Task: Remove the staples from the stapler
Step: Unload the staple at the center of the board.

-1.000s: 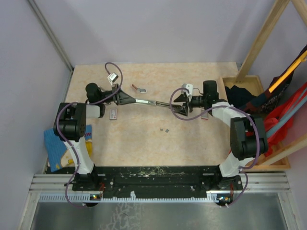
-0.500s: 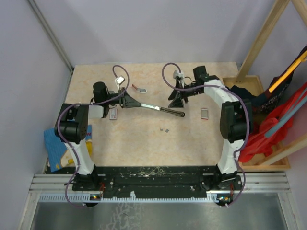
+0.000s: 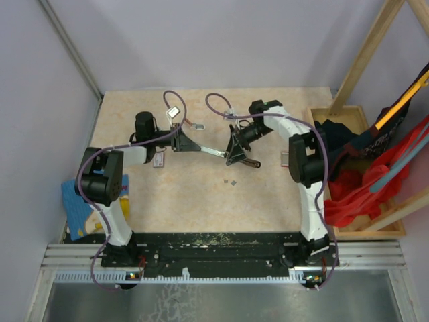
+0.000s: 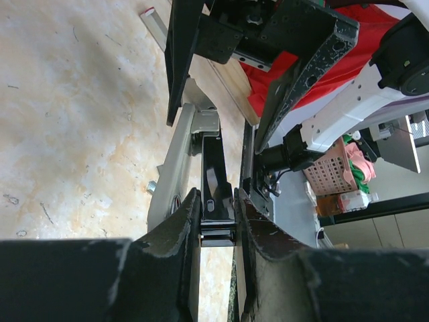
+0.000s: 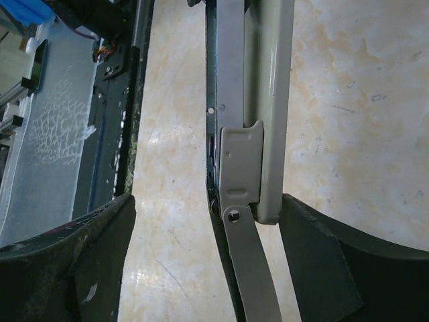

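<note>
Clamping the stapler (image 3: pixel 213 150) by its black top arm, my left gripper (image 4: pixel 218 218) is closed tight on it near the middle of the top view. My right gripper (image 5: pixel 208 228) stands wide open, one finger on each side of the grey base, gripping nothing. I count one stapler and two staples (image 3: pixel 230 182), which lie on the tabletop (image 3: pixel 174 201) just below it.

Stapler (image 5: pixel 258 100) inside the right tool (image 5: pixel 206 201): smooth satin silver-grey metal; its top arm inside the left tool (image 4: pixel 218 196): glossy black; both tools' fingers (image 5: pixel 87 261): matt, scuffed black, plastic-looking; counter (image 5: pixel 348 80) under the tools: mottled beige, stone-like, slight sheen.
</note>
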### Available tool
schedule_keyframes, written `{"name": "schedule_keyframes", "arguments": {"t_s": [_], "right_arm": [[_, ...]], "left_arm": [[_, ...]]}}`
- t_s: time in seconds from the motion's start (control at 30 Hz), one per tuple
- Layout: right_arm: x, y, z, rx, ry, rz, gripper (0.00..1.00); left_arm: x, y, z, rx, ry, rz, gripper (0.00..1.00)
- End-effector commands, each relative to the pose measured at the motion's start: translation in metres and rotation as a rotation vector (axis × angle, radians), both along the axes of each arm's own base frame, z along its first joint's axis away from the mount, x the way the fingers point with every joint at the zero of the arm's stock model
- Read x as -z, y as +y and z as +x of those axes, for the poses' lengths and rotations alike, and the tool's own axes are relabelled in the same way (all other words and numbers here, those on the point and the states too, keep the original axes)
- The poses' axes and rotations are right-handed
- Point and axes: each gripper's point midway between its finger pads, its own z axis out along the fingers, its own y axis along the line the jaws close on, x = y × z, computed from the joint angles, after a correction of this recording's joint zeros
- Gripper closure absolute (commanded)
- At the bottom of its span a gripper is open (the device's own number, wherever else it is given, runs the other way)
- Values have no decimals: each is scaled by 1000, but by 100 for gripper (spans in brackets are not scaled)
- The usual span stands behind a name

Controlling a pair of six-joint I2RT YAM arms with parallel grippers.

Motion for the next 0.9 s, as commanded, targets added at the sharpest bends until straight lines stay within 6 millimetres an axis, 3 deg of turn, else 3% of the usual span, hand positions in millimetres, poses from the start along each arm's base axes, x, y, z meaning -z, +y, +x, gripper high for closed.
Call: {"name": "schedule_keyframes", "arguments": {"t_s": [0.0, 0.2, 0.57, 0.87], "right_arm": [[-10, 6, -5, -29, -16, 20, 14], [-1, 12, -10, -60, 0, -9, 15], [9, 10, -19, -130, 50, -34, 35], [12, 10, -22, -142, 47, -52, 44]], "left_arm": [[-29, -6, -4, 41, -119, -20, 100], [-32, -11, -9, 65, -131, -22, 100], [-32, -17, -16, 107, -137, -22, 100], [-29, -20, -18, 123, -134, -21, 100]]}}
